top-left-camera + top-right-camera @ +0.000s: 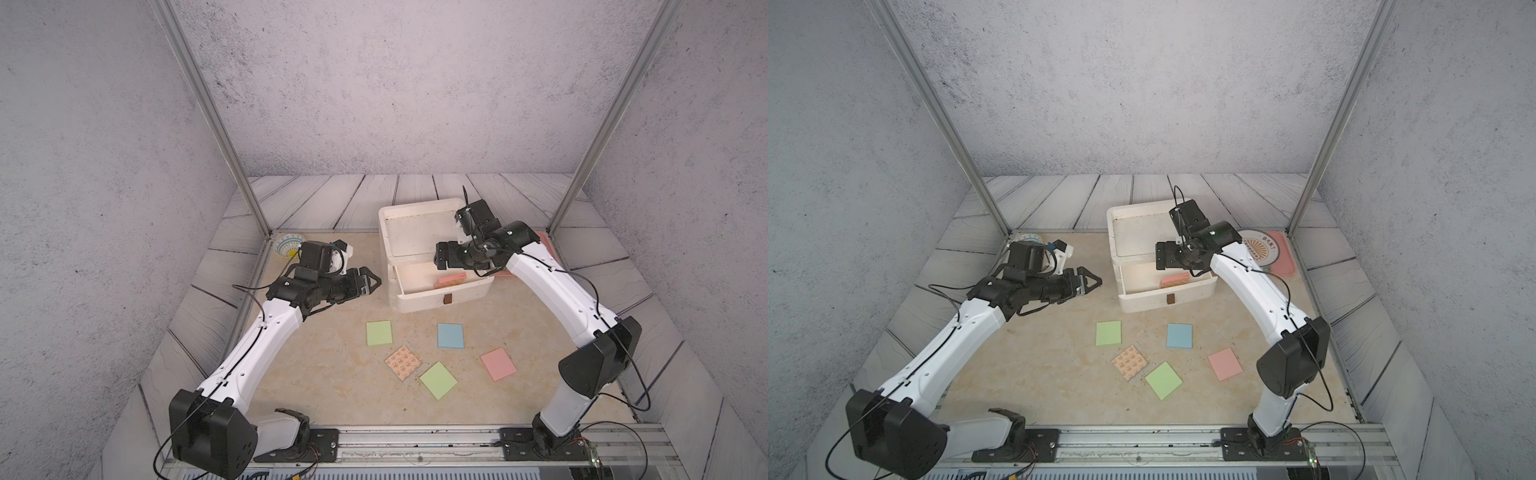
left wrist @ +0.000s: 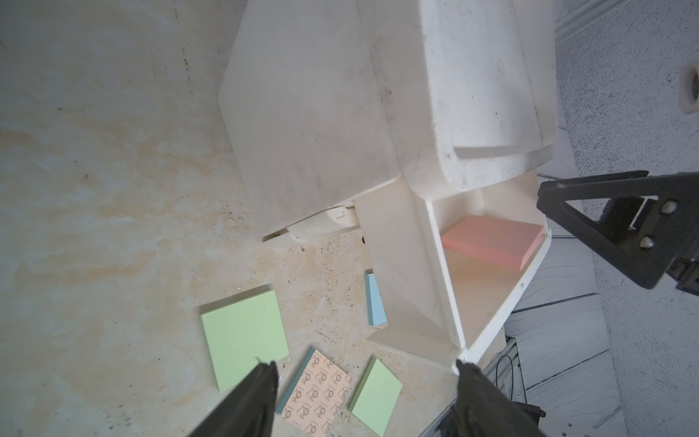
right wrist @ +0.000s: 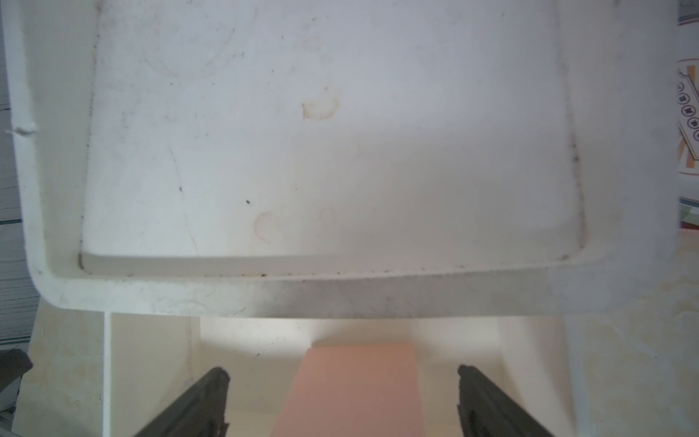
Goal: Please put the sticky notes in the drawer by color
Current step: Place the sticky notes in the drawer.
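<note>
Chest of drawers (image 1: 419,208): white, stands at about 1 o'clock from the table (image 1: 324,374) centre. The drawer just under its rimmed lid is pulled out toward 6 o'clock, brown tab handle (image 1: 447,299) facing front.

Peach-pink pad (image 3: 351,386): inside that open drawer, close to its front wall, right behind the handle. It seems to sit slightly tilted in the left wrist view.

Right gripper (image 3: 343,372): above the open drawer, pointing down into it. Jaws spread wide, one finger on each side of the peach-pink pad with a clear gap on both sides. Nothing gripped.

Left gripper (image 1: 371,281): at 9 o'clock of the chest, near its side wall but apart from it. Jaws well open, empty.

Loose on the table at 5 to 7 o'clock of the chest, all flat and well apart from both grippers:
- a green pad (image 1: 379,333)
- a blue pad (image 1: 450,336)
- a printed peach pad (image 1: 403,363)
- a second green pad (image 1: 438,380), just beside the printed one
- a pink pad (image 1: 498,364)

Pink tray (image 1: 1283,257): at 3 o'clock of the chest, with a round plate (image 1: 1260,247) on it.
</note>
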You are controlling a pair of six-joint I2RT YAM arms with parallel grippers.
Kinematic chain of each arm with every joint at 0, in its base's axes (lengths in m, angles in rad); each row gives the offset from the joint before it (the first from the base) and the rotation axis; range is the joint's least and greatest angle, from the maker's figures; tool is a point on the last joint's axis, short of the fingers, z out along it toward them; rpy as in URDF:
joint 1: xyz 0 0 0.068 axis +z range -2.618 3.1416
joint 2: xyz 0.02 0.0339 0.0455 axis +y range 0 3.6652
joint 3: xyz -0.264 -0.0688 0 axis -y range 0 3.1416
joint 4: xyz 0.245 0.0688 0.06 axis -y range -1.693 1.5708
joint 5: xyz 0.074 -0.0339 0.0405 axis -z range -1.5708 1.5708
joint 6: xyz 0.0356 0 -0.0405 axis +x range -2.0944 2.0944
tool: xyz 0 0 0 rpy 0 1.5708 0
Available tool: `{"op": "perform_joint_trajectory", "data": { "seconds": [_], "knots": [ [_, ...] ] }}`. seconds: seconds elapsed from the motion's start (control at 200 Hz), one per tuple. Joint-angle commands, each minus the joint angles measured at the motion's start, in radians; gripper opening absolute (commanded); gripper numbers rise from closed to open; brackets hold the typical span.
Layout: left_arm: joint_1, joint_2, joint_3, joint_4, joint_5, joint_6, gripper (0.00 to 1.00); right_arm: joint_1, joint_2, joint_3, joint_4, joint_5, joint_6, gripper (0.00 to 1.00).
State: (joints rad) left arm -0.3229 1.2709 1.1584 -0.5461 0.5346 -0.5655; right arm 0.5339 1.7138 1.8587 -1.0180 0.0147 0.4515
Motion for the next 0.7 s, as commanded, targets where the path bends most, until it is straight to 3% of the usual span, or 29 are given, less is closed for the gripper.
{"op": "perform_joint_trajectory", "data": {
  "seconds": [0.0,0.11,0.32,0.465,0.696],
  "knots": [
    [-0.011,-0.011,0.004,-0.006,-0.009,0.014,0.78,0.003,-0.137,-0.011,-0.072,0.052,-0.004,0.96],
    [-0.023,-0.039,0.001,-0.012,-0.021,0.023,0.78,0.003,-0.284,-0.148,-0.110,0.093,0.030,0.96],
    [-0.073,-0.083,-0.019,-0.014,-0.045,0.020,0.78,0.001,-0.640,-0.596,-0.015,0.115,0.153,0.92],
    [-0.112,-0.086,-0.027,-0.019,-0.043,0.018,0.77,0.001,-0.679,-0.668,-0.076,0.079,0.172,0.81],
    [-0.275,-0.130,-0.128,0.025,-0.098,-0.022,0.75,0.001,-0.659,-0.927,-0.063,0.082,0.262,0.94]
  ]
}}
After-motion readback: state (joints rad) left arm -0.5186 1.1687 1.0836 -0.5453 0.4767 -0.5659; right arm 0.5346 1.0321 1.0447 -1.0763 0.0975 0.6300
